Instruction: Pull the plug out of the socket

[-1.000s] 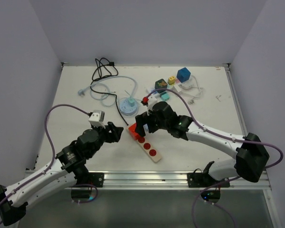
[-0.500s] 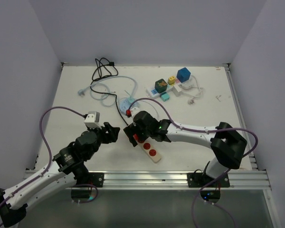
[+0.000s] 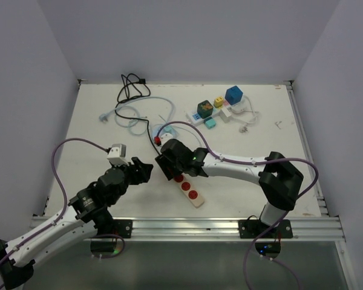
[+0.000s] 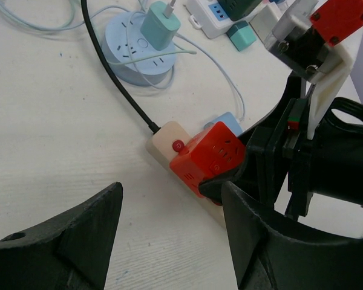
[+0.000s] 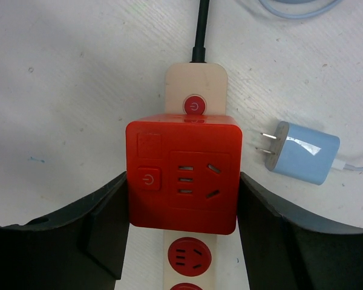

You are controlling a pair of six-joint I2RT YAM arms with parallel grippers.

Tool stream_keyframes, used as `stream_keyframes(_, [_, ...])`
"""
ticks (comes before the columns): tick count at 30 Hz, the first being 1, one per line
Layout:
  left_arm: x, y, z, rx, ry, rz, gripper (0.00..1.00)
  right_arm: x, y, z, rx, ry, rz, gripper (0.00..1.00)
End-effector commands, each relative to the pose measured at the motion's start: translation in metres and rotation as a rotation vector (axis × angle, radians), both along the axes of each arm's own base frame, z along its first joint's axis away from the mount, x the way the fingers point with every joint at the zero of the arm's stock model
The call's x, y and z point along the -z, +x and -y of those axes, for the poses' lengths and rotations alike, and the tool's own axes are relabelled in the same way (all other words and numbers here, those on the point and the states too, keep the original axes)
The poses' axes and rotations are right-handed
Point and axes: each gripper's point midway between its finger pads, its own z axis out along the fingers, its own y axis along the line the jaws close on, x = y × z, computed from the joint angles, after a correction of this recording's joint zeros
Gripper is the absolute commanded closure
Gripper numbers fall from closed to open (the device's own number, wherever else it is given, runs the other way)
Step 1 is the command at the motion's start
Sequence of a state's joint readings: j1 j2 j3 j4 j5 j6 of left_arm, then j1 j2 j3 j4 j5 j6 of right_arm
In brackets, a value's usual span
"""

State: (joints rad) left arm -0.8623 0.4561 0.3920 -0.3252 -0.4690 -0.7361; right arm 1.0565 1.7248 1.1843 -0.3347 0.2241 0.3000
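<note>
The left gripper [image 3: 141, 169] hangs spread and empty just left of the cream power strip [image 3: 192, 193]. The red cube plug [image 5: 181, 175] sits on the strip's cord end, with the right gripper [image 5: 183, 187] clamped against both its sides. A blue charger [image 5: 305, 151] lies loose just right.

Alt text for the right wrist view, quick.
The right gripper brackets the red cube plug, a finger touching each side, seated on the beige power strip. A blue charger lies loose to its right.
</note>
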Motion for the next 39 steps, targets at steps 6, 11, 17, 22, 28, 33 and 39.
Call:
stream_keyframes(6, [0.030,-0.009,0.007,0.022,-0.054,-0.067,0.30,-0.057,0.023,-0.008,0.124,0.222,0.026,1.00])
stream_keyframes(11, [0.033,-0.015,0.023,0.096,-0.133,-0.053,0.26,-0.098,0.031,-0.011,0.202,0.402,0.011,1.00])
stream_keyframes(17, [0.023,-0.021,0.054,0.246,-0.251,0.021,0.10,-0.124,0.029,-0.019,0.233,0.577,0.001,1.00])
stream_keyframes(22, [0.003,-0.024,0.074,0.348,-0.328,0.101,0.06,-0.139,0.025,-0.029,0.218,0.680,-0.025,1.00])
stream_keyframes(28, [0.004,-0.022,0.085,0.368,-0.345,0.077,0.04,-0.154,0.017,-0.033,0.192,0.795,-0.026,1.00])
stream_keyframes(33, [0.032,-0.020,0.083,0.334,-0.281,-0.028,0.06,-0.167,0.014,-0.026,0.191,0.857,0.001,1.00])
stream_keyframes(39, [0.042,-0.019,0.075,0.288,-0.266,-0.046,0.07,-0.180,0.011,-0.017,0.198,0.906,0.028,1.00])
